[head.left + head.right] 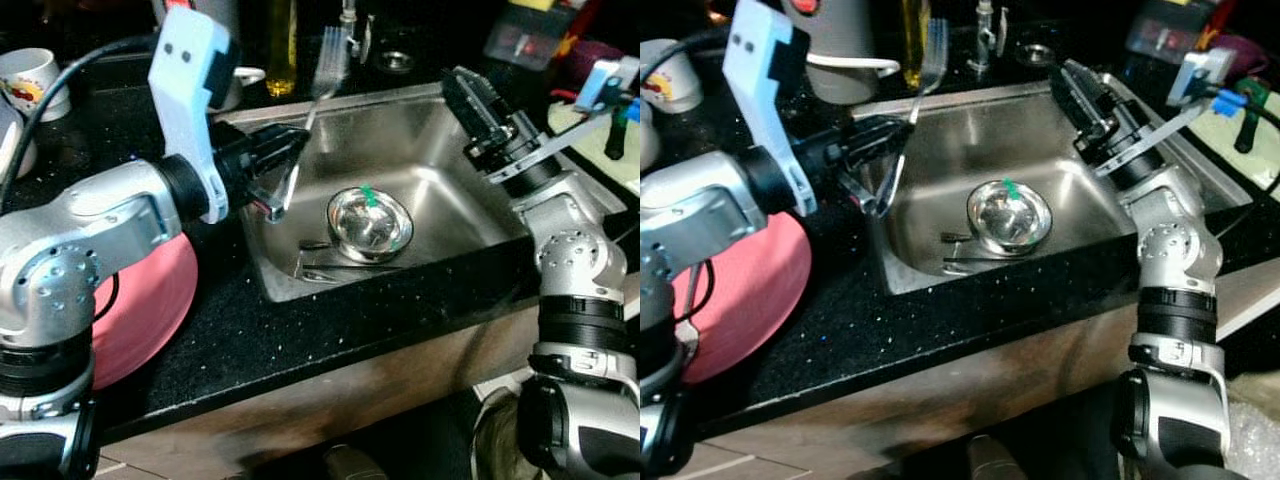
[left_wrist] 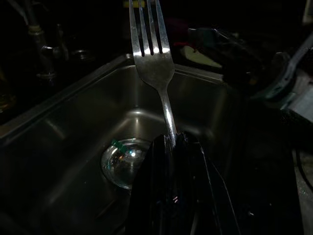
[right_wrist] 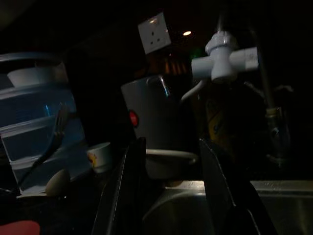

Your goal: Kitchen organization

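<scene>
Left eye view: your left gripper [image 1: 283, 160] clamps a fork [image 1: 322, 75] above the sink [image 1: 455, 195], frame centre; next, carry it out; right gripper [image 3: 168, 188] gapes empty.

the square steel sink [image 1: 440, 190] lies open above, between both arms. a shiny round steel bowl [image 1: 369, 222] and dark utensils [image 1: 335, 268] crowd its floor; the floor toward the back wall is bare.
</scene>
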{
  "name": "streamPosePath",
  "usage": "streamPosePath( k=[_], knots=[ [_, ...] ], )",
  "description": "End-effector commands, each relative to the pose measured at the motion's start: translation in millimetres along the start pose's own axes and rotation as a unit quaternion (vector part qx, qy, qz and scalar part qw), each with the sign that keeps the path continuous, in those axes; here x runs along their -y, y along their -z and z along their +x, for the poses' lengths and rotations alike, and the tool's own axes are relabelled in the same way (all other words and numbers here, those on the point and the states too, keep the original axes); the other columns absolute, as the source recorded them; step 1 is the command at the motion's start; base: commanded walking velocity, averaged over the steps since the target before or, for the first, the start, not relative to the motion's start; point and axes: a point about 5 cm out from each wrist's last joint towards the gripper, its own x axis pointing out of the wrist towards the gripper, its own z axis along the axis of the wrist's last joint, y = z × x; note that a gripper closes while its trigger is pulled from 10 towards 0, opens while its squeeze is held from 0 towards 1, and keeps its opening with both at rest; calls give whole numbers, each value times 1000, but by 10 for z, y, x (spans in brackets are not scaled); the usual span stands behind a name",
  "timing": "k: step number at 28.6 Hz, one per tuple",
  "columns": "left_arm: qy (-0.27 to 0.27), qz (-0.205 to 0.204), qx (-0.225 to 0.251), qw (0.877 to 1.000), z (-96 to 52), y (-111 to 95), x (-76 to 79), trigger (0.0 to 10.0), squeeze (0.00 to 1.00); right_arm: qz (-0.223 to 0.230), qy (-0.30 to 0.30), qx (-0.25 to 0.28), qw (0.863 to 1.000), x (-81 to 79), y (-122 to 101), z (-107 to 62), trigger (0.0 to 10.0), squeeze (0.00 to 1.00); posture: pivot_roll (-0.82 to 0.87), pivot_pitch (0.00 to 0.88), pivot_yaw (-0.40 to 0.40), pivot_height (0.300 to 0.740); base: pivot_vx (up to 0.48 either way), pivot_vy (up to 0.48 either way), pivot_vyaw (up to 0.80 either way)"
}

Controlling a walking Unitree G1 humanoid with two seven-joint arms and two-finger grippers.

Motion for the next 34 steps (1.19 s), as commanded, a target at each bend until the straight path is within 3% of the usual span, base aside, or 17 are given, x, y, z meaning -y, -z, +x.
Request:
streamPosePath(
  k=[1, 7, 14, 19, 22, 26, 28, 34],
  knots=[
    [8, 13, -12, 1000, -1, 45, 1, 10000, 0, -10, 7, -5, 1000, 18, 9, -7, 10000, 0, 57, 109, -6, 740, 0, 0, 0],
    [4, 42, -49, 998, 68, 191, -57, 10000, 0, -19, 18, -7, 1000, 54, -4, -18, 10000, 0, 55, 112, -3, 740, 0, 0, 0],
    [38, 84, -48, 995, 361, 322, -42, 10000, 0, -33, 50, -2, 998, 128, -56, -40, 10000, 0, 48, 120, 2, 740, 0, 0, 0],
    [49, 91, -51, 993, 460, 385, -54, 10000, 0, -36, 57, 2, 998, 146, -88, -58, 10000, 0, 44, 123, 5, 740, 0, 0, 0],
    [75, 92, -73, 990, 622, 540, -57, 10000, 0, -42, 66, 6, 997, 166, -128, -83, 10000, 0, 43, 130, 9, 740, 0, 0, 0],
    [88, 99, -84, 988, 670, 597, -48, 10000, 0, -43, 68, 7, 997, 171, -137, -86, 10000, 0, 43, 132, 12, 740, 0, 0, 0],
    [109, 118, -109, 981, 746, 700, -27, 10000, 0, -42, 48, 9, 998, 128, -147, -87, 10000, 0, 43, 133, 13, 740, 0, 0, 0],
    [118, 127, -112, 978, 818, 735, -27, 10000, 0, -40, 1, 3, 999, 9, -131, -103, 10000, 0, 40, 134, 17, 740, 0, 0, 0]
  ],
)
